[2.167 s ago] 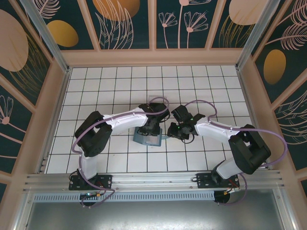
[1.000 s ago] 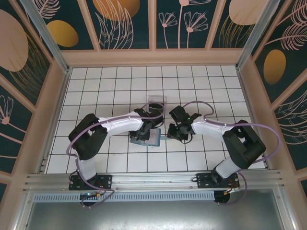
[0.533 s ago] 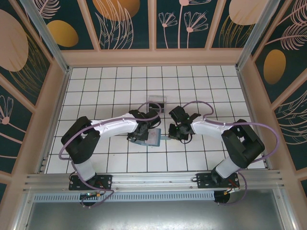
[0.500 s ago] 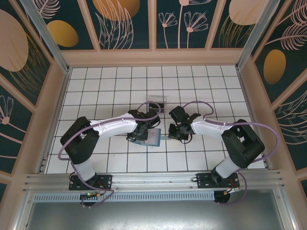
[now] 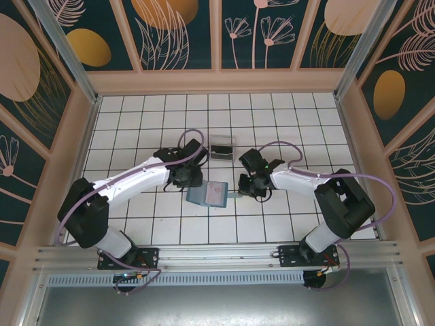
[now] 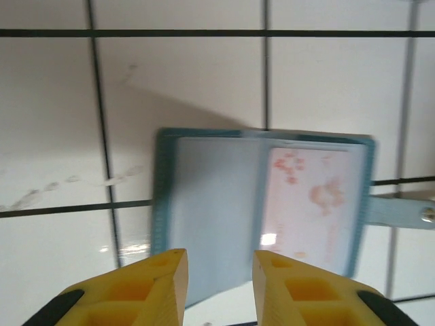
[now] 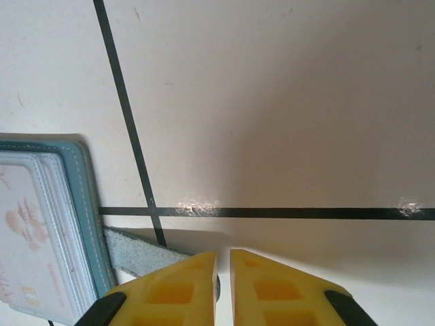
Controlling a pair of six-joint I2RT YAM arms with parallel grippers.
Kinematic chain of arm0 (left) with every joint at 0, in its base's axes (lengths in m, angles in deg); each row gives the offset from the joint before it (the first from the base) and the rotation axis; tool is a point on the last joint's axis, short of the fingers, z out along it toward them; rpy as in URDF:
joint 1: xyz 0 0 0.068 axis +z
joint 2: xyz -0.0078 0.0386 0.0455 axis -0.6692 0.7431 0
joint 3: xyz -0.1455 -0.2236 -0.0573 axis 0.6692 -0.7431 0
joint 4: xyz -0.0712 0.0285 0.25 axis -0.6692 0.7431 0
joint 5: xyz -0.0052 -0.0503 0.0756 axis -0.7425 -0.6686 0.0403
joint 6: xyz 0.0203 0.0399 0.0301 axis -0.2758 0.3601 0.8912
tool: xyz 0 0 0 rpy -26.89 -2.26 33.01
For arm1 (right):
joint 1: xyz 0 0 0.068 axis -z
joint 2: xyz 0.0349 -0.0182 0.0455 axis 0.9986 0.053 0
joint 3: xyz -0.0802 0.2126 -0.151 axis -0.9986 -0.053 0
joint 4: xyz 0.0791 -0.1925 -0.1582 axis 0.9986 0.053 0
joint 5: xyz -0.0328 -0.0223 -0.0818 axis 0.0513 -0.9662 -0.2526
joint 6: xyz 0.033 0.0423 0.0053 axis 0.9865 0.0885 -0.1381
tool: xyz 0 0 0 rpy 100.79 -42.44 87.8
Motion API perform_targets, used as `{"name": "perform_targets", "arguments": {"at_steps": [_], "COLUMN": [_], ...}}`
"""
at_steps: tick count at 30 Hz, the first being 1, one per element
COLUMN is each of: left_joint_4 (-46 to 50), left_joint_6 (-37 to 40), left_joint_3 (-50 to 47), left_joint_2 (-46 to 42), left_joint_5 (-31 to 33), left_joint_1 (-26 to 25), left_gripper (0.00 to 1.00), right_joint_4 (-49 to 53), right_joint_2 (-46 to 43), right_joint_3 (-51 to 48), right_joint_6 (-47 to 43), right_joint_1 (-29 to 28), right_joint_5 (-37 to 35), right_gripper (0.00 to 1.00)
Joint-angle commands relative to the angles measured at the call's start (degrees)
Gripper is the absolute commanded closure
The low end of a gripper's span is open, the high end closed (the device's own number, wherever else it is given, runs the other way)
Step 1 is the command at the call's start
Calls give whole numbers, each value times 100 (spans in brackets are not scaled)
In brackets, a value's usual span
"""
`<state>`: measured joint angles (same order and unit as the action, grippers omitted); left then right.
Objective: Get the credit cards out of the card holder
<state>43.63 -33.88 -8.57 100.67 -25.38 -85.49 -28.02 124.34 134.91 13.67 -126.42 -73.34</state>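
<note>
The teal card holder (image 5: pixel 198 197) lies open flat on the tiled floor between the two arms. In the left wrist view its left half (image 6: pixel 207 210) shows a plain grey-blue pocket, and its right pocket holds a pale card with pink marks (image 6: pixel 314 200). That card's edge (image 7: pixel 27 224) is also in the right wrist view. My left gripper (image 6: pixel 219 285) hovers open and holds nothing, just off the holder's left side (image 5: pixel 192 180). My right gripper (image 7: pixel 223 288) is shut on the holder's grey strap (image 7: pixel 132 248), at the holder's right (image 5: pixel 242 192).
A small clear plastic tray (image 5: pixel 222 147) stands one tile behind the holder, with something dark inside it. White tiles stretch out all around, up to the wooden walls (image 5: pixel 88 122).
My left arm has drawn back to the left, off the card holder, so the holder now lies uncovered. The right gripper has stayed at the strap.
</note>
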Motion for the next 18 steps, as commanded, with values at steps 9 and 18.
{"name": "perform_targets", "arguments": {"at_steps": [9,18], "left_joint_4": [-1641,-2292], "left_joint_6": [70,223], "left_joint_3": [-382,-675], "left_joint_2": [243,713], "left_joint_5": [-1991,-2818], "left_joint_1": [395,700], "left_gripper": [75,77], "right_joint_4": [359,431], "right_joint_2": [-378,-413], "right_joint_3": [453,765], "right_joint_6": [74,291], "right_joint_1": [-79,-269], "right_joint_5": [-134,-122], "right_gripper": [75,73]}}
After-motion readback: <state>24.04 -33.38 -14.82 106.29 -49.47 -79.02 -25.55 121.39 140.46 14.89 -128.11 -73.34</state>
